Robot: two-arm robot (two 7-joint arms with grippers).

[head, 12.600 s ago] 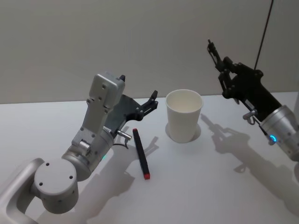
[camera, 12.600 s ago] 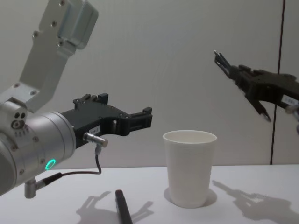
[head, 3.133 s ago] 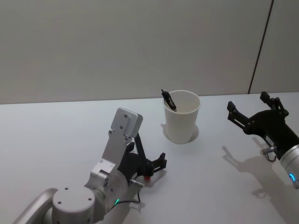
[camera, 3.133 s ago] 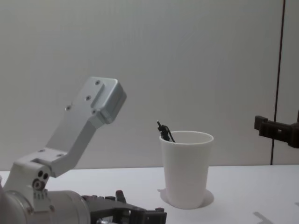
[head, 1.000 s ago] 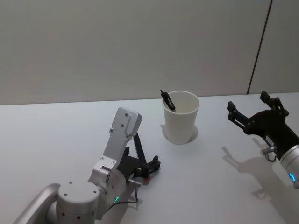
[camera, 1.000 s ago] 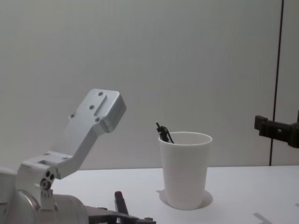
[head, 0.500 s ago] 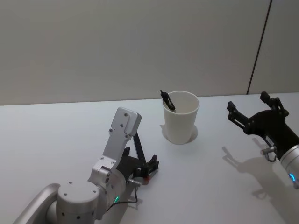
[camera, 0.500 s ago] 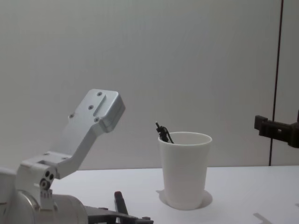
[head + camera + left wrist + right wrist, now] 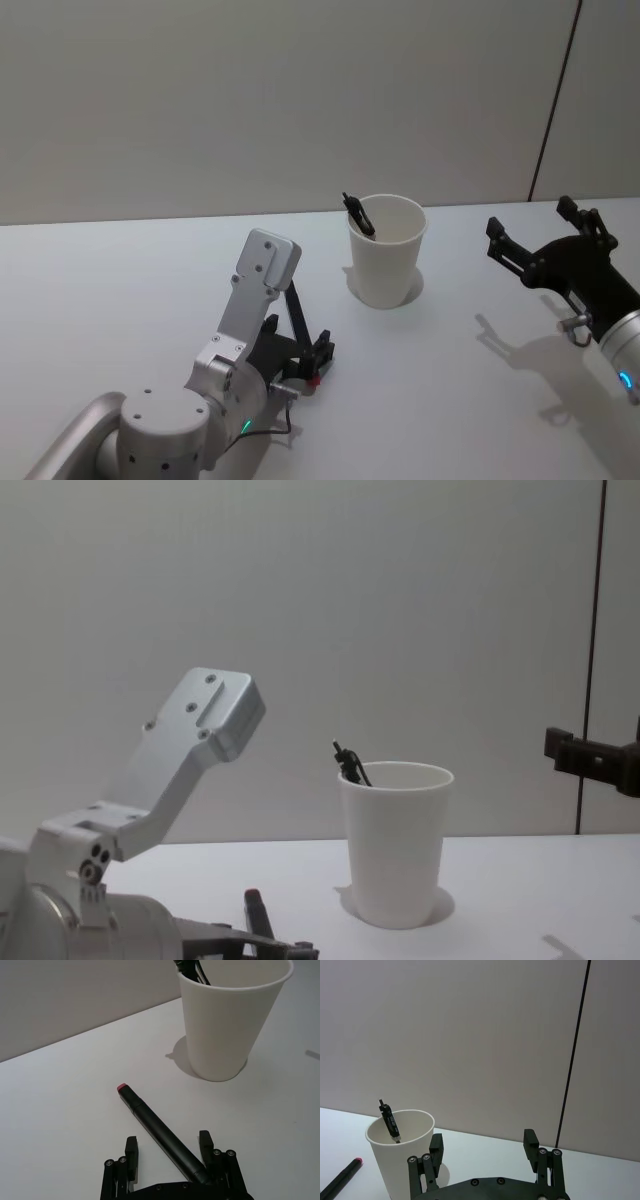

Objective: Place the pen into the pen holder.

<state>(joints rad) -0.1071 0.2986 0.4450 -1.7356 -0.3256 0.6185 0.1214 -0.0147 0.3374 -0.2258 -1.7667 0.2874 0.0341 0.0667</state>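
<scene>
- White table [image 9: 120, 270]: bare surface, carries all items.
- Left arm [image 9: 255, 290]: reaches down to the table, near side of the cup.
- Pen holder [image 9: 385, 252]: plain white paper cup, upright, mid-table. A second pen [image 9: 358, 216], black, is leaning inside against the rim on the robot's left.
- Right gripper [image 9: 540, 255]: held above the table, well right of the cup. Jaws spread, nothing between them.
- Left gripper [image 9: 168, 1146]: low over the table with fingers [image 9: 131, 1152] spread, straddling the pen. Not pinching; the barrel lies closer to one finger than the other.
- Pen [image 9: 150, 1122]: black barrel, flat on the table, near the cup and apart from it. Its red end lies beyond the fingertips.

Handling (judgement): the pen looks light, rigid and smooth, so it is likely to roll or skid if only one finger touches it first. Best hold is across the barrel near mid-length, so that it hangs balanced. The cup looks light and easy to tip, and the leaning pen narrows the free opening. Approach from above, toward the open side.

Markings: no brand or writing is readable on the cup or either pen.
</scene>
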